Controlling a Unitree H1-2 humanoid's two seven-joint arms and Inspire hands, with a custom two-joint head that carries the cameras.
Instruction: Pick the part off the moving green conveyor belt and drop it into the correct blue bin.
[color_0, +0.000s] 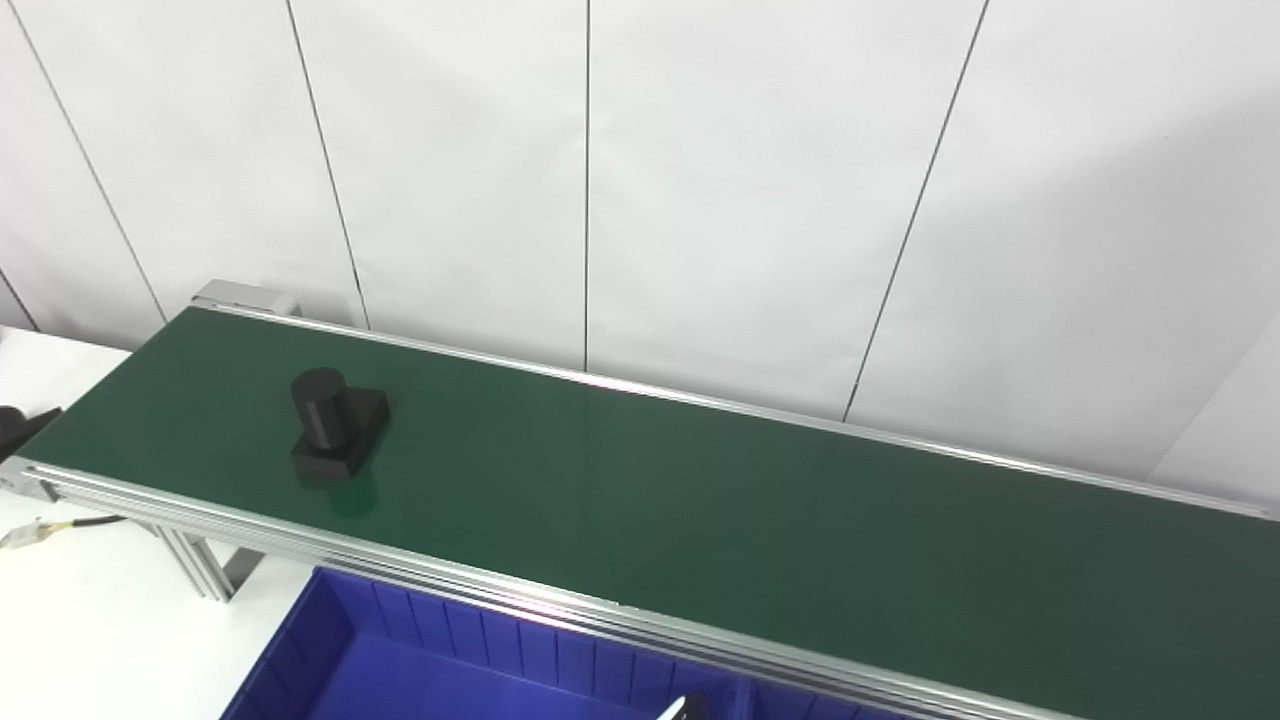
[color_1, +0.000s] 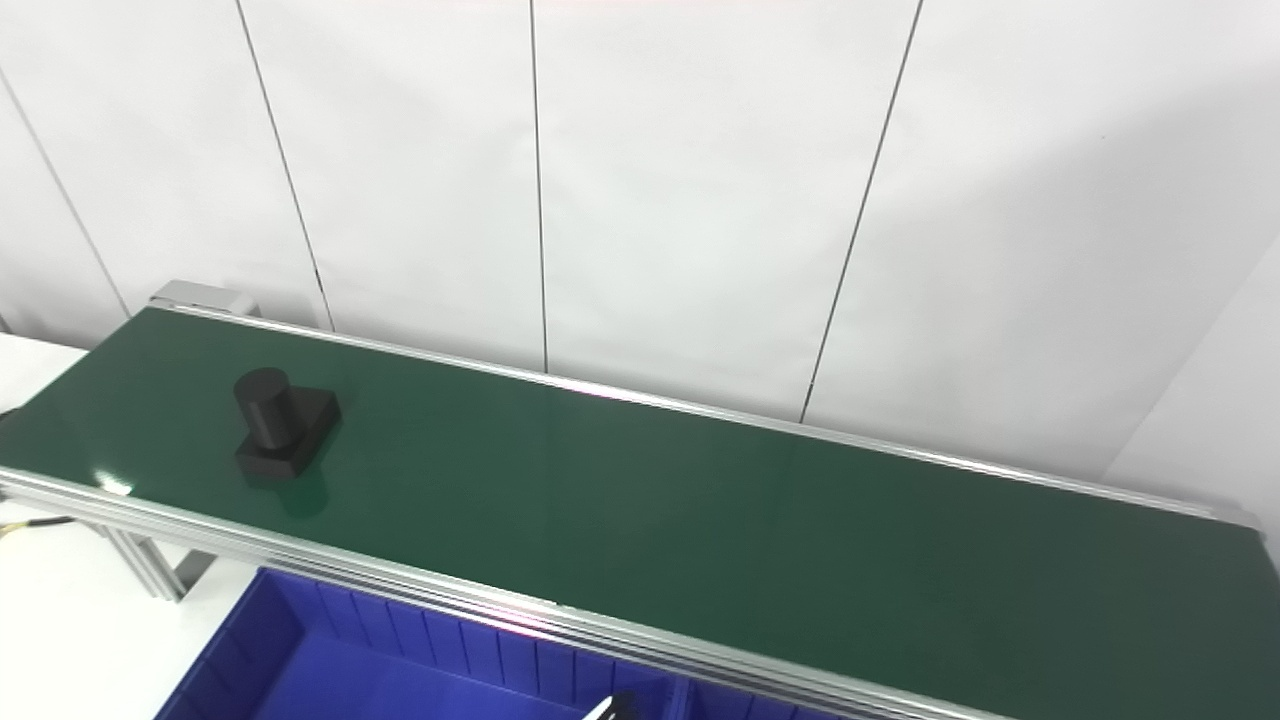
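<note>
The black part (color_0: 335, 425) sits near the green belt's (color_0: 700, 500) left end, between both rails; blue bin (color_0: 400, 650) below the near edge. Neither hand shows, so their state cannot be told.

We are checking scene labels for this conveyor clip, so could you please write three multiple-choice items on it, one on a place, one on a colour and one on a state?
1. Where on the belt is the part?
A. near its left end
B. at the middle
C. near its right end

2. What colour is the bin below the belt?
A. red
B. blue
C. yellow

3. How does the part stand?
A. on its side
B. cylinder pointing up
C. held in a hand

Key: A, the black part sits far left on the green belt; B, the bin is blue; B, its cylinder rises from a square base, no hand touching.
</note>
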